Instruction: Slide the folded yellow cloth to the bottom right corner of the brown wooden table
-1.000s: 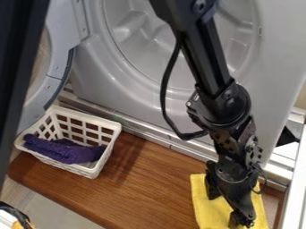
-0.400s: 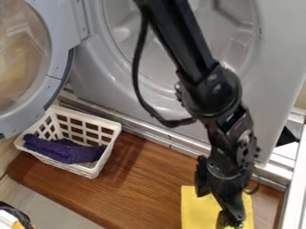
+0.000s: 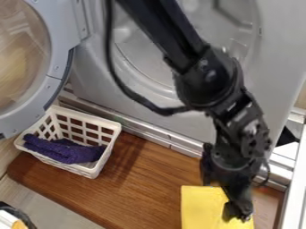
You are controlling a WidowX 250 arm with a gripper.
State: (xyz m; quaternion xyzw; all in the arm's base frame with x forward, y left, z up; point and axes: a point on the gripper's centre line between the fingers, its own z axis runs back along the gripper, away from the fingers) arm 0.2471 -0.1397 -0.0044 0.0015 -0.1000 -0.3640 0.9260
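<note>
The black gripper (image 3: 224, 201) hangs low at the lower right, over the upper right part of a yellow cloth (image 3: 200, 210). Its fingers are spread, one at the cloth's top edge and the other over its right side; whether they touch it I cannot tell. The cloth lies flat on the brown wooden board (image 3: 137, 192) and runs to the bottom edge of the view. To the left, a white plastic basket (image 3: 110, 126) holds a bunched purple cloth (image 3: 65, 151).
Behind the board stands a grey appliance (image 3: 95, 80) with a round opening, its round door (image 3: 55, 67) swung out at the left. A metal rail (image 3: 149, 130) runs along the board's back edge. White framing (image 3: 294, 192) borders the right side, and a dark-rimmed object (image 3: 15, 214) sits bottom left.
The yellow cloth has shifted down and left since the earliest frame. The upper arm has swung left, the gripper has lately moved slightly up and right, and the black bar at left has gone.
</note>
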